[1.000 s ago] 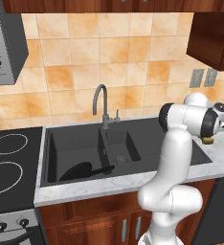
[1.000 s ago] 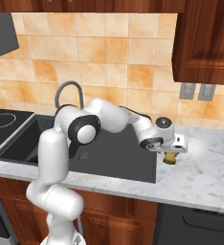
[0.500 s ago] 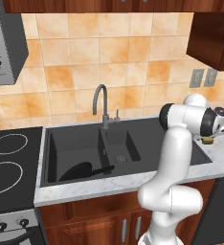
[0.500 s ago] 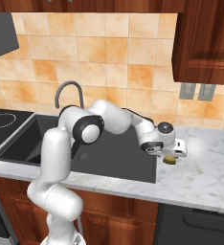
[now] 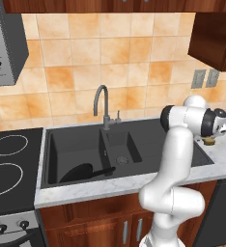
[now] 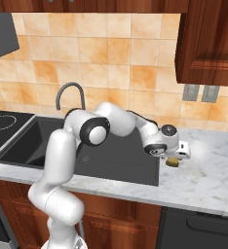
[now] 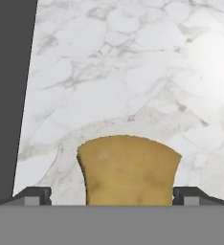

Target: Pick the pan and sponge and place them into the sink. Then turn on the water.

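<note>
The yellow-tan sponge (image 7: 128, 170) lies on the marble counter to the right of the sink (image 7: 6, 95). My gripper (image 7: 112, 195) hangs just over it, open, one fingertip (image 7: 32, 195) on each side with a gap left on one side. From the base views the sponge (image 6: 173, 162) (image 5: 210, 142) peeks out under the hand (image 6: 167, 146). The black pan (image 5: 78, 172) rests in the large basin of the dark grey sink (image 5: 71, 144), handle pointing right. No water falls from the faucet (image 5: 103, 96).
The black stovetop (image 5: 8, 164) adjoins the sink on the left. The gooseneck faucet (image 6: 69, 90) rises behind the sink's divider. Marble counter (image 6: 208, 170) stretches right of the sponge. Wall outlets (image 6: 201, 92) and a dark cabinet (image 6: 208, 39) sit above it.
The hand has sunk a little closer to the sponge on the counter. The pan and the sponge have not moved.
</note>
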Motion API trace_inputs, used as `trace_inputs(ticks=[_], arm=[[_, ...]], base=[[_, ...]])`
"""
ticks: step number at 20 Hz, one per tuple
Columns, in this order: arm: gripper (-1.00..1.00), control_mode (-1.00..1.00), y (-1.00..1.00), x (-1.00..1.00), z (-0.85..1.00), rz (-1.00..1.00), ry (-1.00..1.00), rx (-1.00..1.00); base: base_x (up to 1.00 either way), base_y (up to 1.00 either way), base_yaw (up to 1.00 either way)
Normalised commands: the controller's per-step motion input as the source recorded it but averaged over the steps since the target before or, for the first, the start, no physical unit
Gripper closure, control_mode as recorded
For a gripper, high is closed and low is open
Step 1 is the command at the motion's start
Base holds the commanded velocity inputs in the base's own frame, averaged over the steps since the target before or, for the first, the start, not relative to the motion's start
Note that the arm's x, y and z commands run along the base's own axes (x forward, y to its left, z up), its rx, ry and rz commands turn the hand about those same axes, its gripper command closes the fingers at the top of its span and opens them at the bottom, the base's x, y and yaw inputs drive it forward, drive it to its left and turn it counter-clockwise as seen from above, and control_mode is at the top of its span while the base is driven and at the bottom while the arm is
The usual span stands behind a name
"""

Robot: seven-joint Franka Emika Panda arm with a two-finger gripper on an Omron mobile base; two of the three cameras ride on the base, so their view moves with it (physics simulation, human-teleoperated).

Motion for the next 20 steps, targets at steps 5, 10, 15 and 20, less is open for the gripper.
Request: trace_inputs(ticks=[5,10,15,20], arm=[[1.00,-1.00,-0.01,0.27,-0.11,0.00,0.00,0.00],[1.00,-1.00,0.00,0.10,-0.03,0.00,0.00,0.00],[1.00,-1.00,0.11,-0.13,0.20,0.00,-0.01,0.00],[1.00,-1.00,0.50,-0.32,0.27,0.00,-0.04,0.00]], base=[[0.00,0.00,0.00],[0.00,0.00,0.00],[0.00,0.00,0.00],[0.00,0.00,0.00]])
